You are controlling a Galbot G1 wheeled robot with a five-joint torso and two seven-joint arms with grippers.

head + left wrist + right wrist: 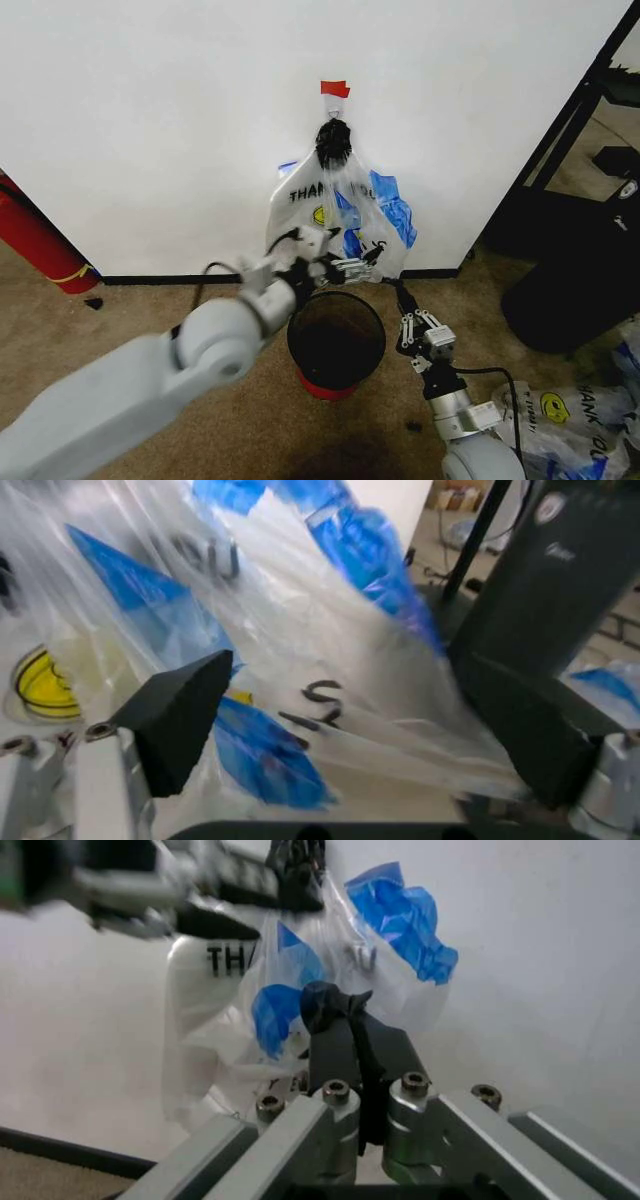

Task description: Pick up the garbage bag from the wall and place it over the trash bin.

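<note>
Presently the garbage bag [345, 215] hangs on the wall [150, 120] beneath a red tape mark [335, 89], directly above the trash bin [336, 340]. Left gripper [350, 268] — jaws spread wide — sits against the bag's lower edge. Right gripper [400, 292] — fingers closed together, pinching a thin black strip — waits beside the bin.

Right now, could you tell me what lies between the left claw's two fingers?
The garbage bag: the left wrist view shows its plastic between the open left claw's fingers.
</note>
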